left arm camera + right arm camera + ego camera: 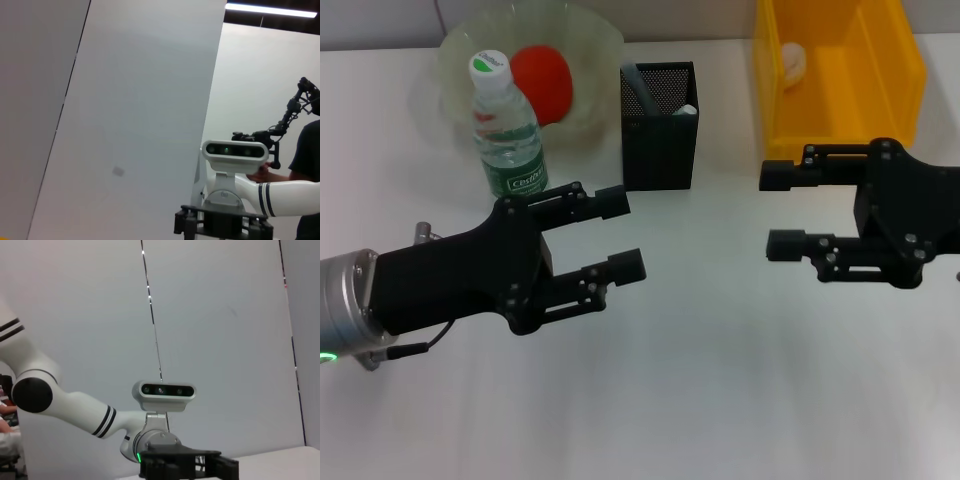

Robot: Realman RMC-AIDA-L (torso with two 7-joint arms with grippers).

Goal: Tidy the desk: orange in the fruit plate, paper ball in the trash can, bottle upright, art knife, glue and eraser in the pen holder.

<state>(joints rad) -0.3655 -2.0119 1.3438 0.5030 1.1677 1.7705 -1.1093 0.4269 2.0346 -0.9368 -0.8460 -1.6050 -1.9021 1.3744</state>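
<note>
Left of the pen holder (pixel 660 125), the orange (pixel 542 82) sits in the fruit plate (pixel 588 40); the bottle (pixel 505 128) stands upright in front. Right of it, the trash can (pixel 840 75) holds a paper ball (pixel 792 62). Left hand (pixel 623 233) and right hand (pixel 772 209) hover open, empty.

**White desk carrying four items along its far edge**

The desk (pixel 720 400) is showing a plain white top. Four things are standing directly on it, all toward the far side. The fruit plate (pixel 590 40) is sitting at the far left. The bottle (pixel 505 125) is standing upright just in front of it. The pen holder (pixel 660 140) is standing near the middle. The trash can (pixel 900 90) is resting at the far right.
</note>
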